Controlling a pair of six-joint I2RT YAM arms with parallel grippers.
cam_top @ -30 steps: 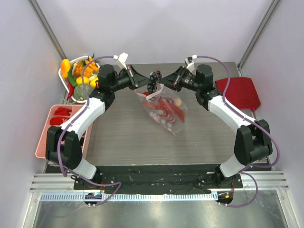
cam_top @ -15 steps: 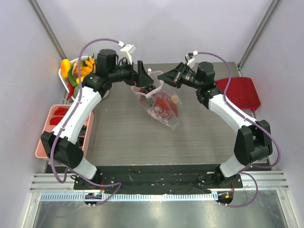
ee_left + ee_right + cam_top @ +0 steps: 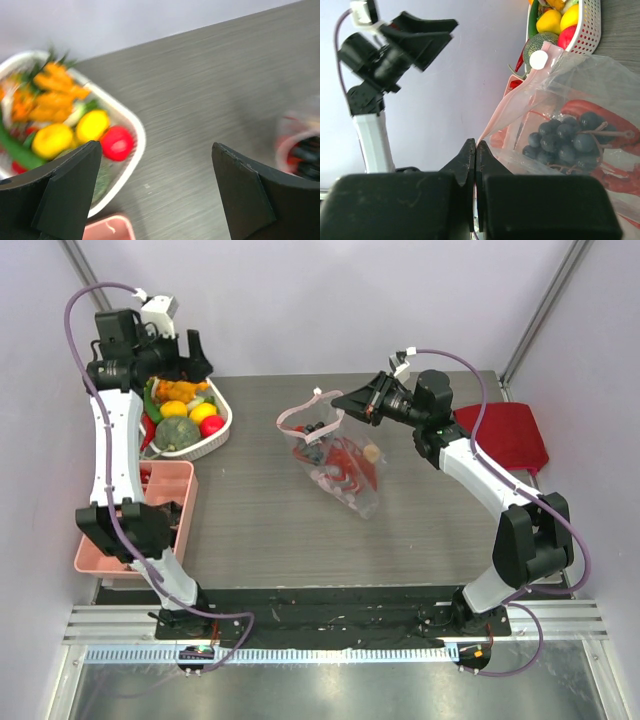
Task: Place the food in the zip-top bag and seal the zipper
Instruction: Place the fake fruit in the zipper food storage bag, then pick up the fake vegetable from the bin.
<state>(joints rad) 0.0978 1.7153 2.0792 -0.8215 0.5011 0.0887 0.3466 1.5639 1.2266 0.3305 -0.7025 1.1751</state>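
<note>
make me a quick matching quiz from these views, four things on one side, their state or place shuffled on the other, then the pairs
1. left arm's jaws
2. right arm's jaws
3. white perforated plastic basket
4. pink plastic compartment tray

a. along the dark table's left edge, near side
b. shut on the pink mouth strip of the clear dotted zip-top bag
c. wide open, holding nothing
d. far-left corner, full of colourful toy produce

Pairs: 1-c, 2-b, 3-d, 4-a

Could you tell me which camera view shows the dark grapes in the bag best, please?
The right wrist view: the grapes sit close, each berry distinct through the clear zip-top bag. Top external shows only a small dark patch at the bag's mouth; left wrist shows just a blurred dark smear.
</note>
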